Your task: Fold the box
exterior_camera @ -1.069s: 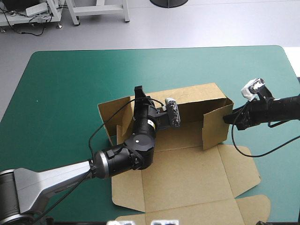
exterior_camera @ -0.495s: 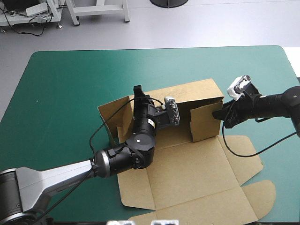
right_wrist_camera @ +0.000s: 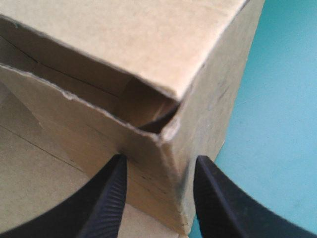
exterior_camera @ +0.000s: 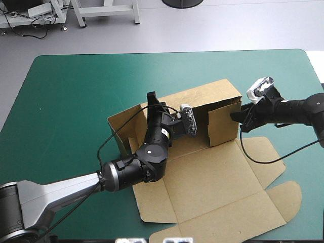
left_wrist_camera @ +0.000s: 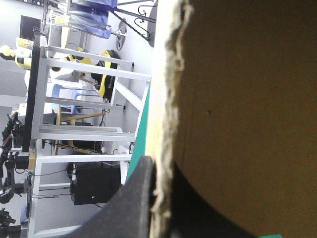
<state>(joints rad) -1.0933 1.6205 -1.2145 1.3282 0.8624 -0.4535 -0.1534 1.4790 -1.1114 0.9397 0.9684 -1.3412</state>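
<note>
I have free passage over the bare counter at upper left; mid-frame, raised walls of the box bar my way.

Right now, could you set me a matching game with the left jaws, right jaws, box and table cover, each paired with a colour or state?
Things:
1. left jaws
2. right jaws
3. box
4. cover

States:
A. teal-green
B. open, a box corner between them
C. brown, some walls raised
D. shut on a box wall

Pairs: 1-D, 2-B, 3-C, 4-A
</note>
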